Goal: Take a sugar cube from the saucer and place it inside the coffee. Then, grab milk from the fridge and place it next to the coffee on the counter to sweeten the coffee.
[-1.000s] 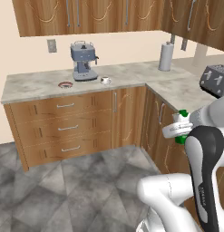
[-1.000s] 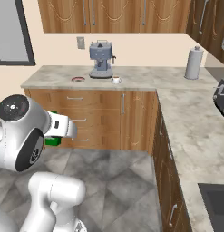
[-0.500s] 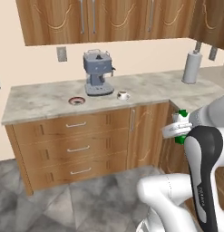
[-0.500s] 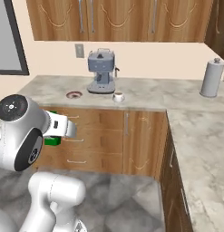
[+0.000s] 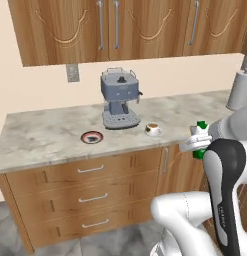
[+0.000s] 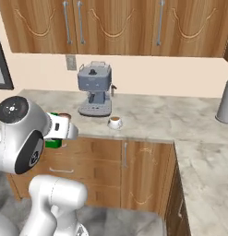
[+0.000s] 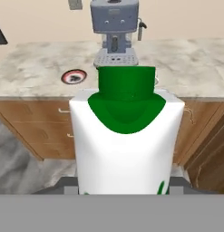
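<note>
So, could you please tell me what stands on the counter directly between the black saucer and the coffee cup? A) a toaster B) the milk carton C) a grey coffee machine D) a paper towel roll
C: the grey coffee machine stands on the counter just behind the gap between the saucer and the coffee, while the milk is carried in the gripper, off the counter.

No writing, brand, number or sign can be read anywhere. The white carton with the green top [image 7: 127, 136], close before the hand camera, shows plain white walls and a scrap of green print at 5 o'clock on its face, too cropped to read. The blue-grey metal coffee machine [image 5: 119, 99] at 12 o'clock on the counter bears no legible label.
</note>
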Tool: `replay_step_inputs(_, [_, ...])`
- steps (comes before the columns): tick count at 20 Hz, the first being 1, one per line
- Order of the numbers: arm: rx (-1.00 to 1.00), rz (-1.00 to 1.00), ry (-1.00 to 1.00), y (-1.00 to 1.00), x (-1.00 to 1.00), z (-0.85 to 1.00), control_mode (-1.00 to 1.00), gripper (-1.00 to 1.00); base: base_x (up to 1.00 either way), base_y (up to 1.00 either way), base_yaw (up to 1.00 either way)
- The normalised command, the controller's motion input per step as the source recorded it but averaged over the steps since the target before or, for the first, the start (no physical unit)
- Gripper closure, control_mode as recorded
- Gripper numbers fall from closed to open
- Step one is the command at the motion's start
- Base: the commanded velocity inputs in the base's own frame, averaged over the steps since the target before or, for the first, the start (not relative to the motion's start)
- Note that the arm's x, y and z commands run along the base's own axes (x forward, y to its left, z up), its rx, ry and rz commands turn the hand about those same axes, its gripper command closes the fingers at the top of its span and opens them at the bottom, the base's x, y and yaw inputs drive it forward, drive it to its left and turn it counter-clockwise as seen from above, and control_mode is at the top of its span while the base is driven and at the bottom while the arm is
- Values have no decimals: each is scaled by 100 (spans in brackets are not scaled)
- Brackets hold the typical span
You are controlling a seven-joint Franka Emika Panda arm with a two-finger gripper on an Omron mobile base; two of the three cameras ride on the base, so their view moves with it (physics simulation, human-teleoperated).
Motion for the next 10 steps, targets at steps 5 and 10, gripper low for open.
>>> replay_step_inputs(5, [0,0,0,0,0,0,100,100,100,-5,0])
replay_step_inputs(10, [0,0,0,0,0,0,100,100,69,-42,0])
